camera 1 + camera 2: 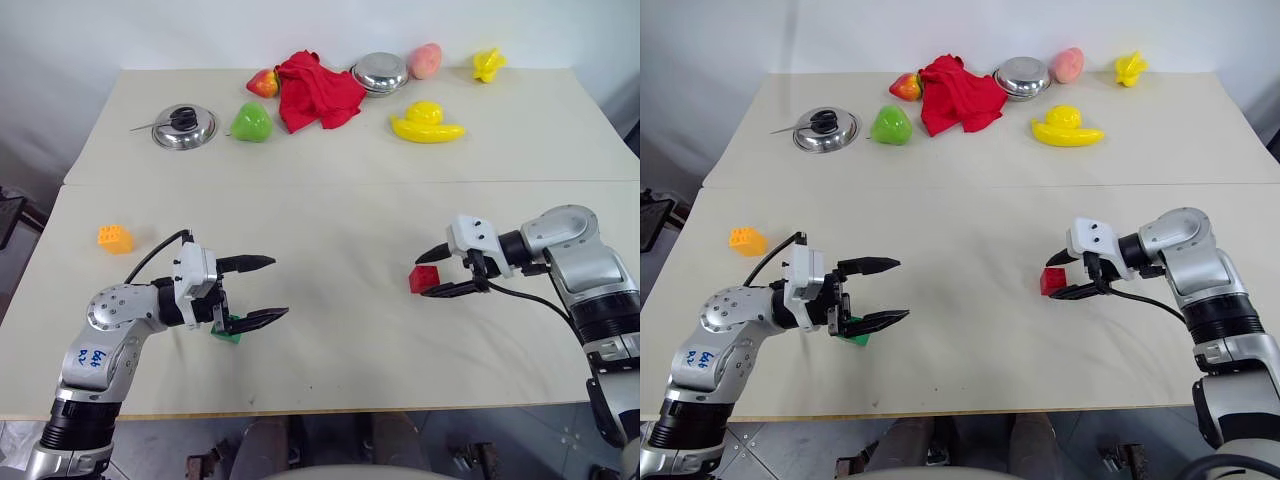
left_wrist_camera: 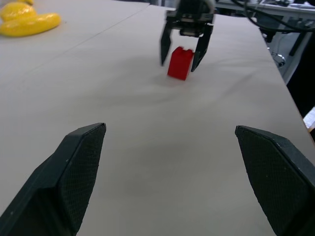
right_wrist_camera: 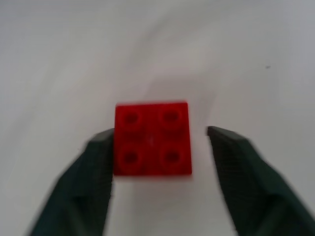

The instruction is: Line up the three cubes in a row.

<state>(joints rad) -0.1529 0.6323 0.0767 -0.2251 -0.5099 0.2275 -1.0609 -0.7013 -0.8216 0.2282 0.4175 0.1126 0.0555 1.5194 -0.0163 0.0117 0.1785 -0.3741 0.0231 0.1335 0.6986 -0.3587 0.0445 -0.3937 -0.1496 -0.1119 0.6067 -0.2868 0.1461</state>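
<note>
Nearest you, left gripper (image 1: 264,290) gapes wide over the green cube (image 1: 226,334). Right gripper (image 1: 436,271) stands parted around the red cube (image 1: 423,279) (maybe touching one finger); withdrawing could drag it. Orange-yellow cube (image 1: 114,238) sits far left.

The robot's left arm reaches in from the near left edge, its left gripper (image 1: 262,290) of two black fingers pointing level toward the right with the jaws spread wide and nothing between them. The right arm bends in from the right, its right gripper (image 1: 432,272) angled down and to the left, its two black fingers parted with a gap on one side.
</note>
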